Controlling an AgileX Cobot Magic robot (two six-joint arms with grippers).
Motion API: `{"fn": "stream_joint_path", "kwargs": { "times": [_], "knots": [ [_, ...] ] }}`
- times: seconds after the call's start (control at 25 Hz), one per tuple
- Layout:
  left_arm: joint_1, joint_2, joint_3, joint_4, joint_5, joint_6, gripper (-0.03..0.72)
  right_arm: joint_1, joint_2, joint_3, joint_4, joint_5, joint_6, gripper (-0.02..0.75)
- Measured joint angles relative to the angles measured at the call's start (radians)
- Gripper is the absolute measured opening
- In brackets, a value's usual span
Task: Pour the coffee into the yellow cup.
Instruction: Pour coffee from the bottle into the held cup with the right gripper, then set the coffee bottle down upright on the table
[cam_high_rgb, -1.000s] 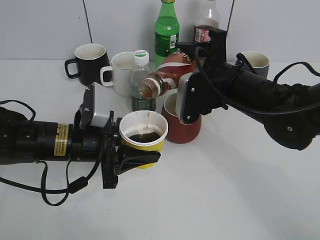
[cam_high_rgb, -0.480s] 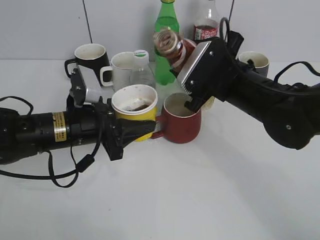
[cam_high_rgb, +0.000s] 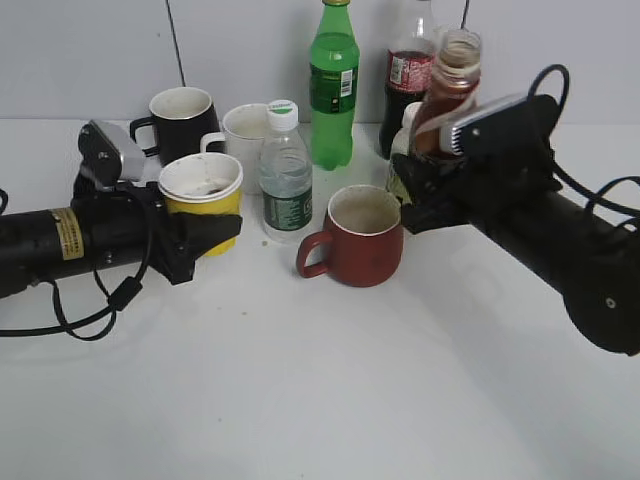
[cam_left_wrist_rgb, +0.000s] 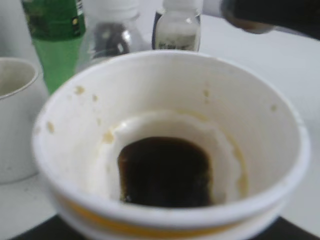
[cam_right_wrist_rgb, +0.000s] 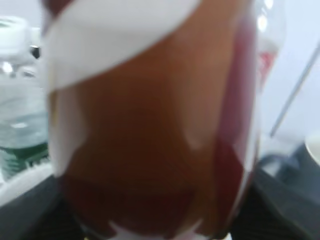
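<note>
Entry, pouring task, closing stage. Coffee bottle (cam_high_rgb: 445, 95): now upright, open mouth at top, clamped low on its body by the right gripper (cam_high_rgb: 425, 165) at the right rear of the table (cam_high_rgb: 330, 390), in front of the cola bottle (cam_high_rgb: 408, 70); a second ago it lay tipped, mouth down toward the cup, and half a second ago it was swinging back up. The right wrist view is filled by its label and brown contents, blurred, jaws closed against its sides. Yellow cup (cam_high_rgb: 201, 195): held at its lower wall by the left gripper (cam_high_rgb: 205, 232), jaws closed round it; it has been carried from the middle of the table, just in front of the red mug (cam_high_rgb: 358, 238), back to the left, and now sits near the black mug (cam_high_rgb: 182, 115) and the white mug (cam_high_rgb: 243, 135), with the small water bottle (cam_high_rgb: 286, 172) between it and the red mug. Whether its base rests on the table cannot be told. Contents, per left wrist view: a shallow dark pool of coffee (cam_left_wrist_rgb: 165, 172) at the bottom, brown splashes up the white inner wall. Green bottle (cam_high_rgb: 333, 85): standing at rear, untouched. Assessment: bottle and cup are well apart and the bottle is righted, so the pour reads as finished; what seems left is setting both down and letting go. Risk: the open bottle could slop if put down roughly.
</note>
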Motion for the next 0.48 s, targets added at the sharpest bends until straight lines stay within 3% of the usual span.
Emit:
{"fn": "stream_joint_path", "kwargs": {
  "times": [0.28,0.48],
  "knots": [
    [0.016,0.000,0.001,-0.117,0.078,0.033,0.349,-0.127,0.025,0.072,0.031,-0.025,0.080,0.512],
    [0.016,0.039,0.001,-0.214,0.058,0.113,0.349,-0.157,0.103,0.072,0.033,-0.046,0.089,0.512]
  ]
}}
